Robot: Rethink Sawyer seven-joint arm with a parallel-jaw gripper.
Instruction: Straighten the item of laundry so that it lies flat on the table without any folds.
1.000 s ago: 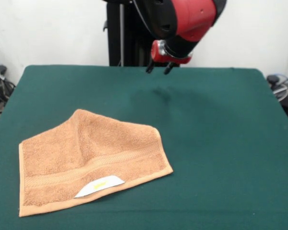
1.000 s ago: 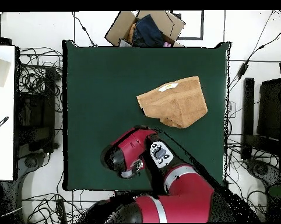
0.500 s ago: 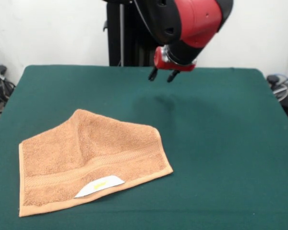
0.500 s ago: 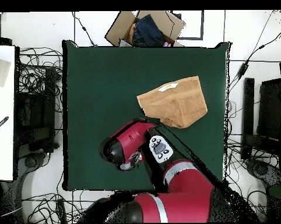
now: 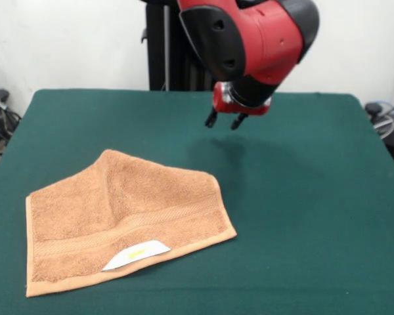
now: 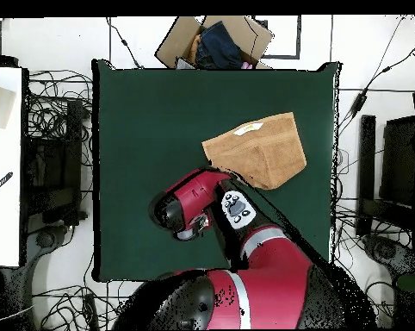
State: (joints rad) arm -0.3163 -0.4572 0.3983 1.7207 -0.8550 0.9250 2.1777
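Above the table: the gripper [image 5: 224, 121] hangs in the air, over bare green cloth, holding nothing.
Gripper: two short dark fingertips [image 5: 211, 119] point down with a clear gap between them, so the jaws stand apart and empty.
Wrist: a small red collar sits right above the fingertips, tucked under the bulky red and black arm [image 5: 249, 39].
Arm pose: in the front view the arm comes down from the top edge, its big rounded housing leaning to the picture's right of centre, wrist aimed at the table.
Arm from above: in the overhead view the red arm [image 6: 245, 259] sweeps up from the bottom edge and bends over the table, and its housing covers the gripper, so the fingertips do not show there.
Shadow: a soft dark patch lies on the cloth just below the gripper.
Towel: the item of laundry [image 5: 121, 216] lies well apart from the gripper, in the front view toward the near left of the table [image 5: 315, 197].
Towel shape: one corner is folded over, so the upper outline rises to a peak, and a woven band runs across near the lower edge.
Label: a white label [image 5: 139, 254] with a yellow mark lies on the towel close to its near edge.
Towel from above: in the overhead view the item of laundry [image 6: 256, 149] sits right of the table's [image 6: 142, 121] middle, just beside the arm's upper edge.
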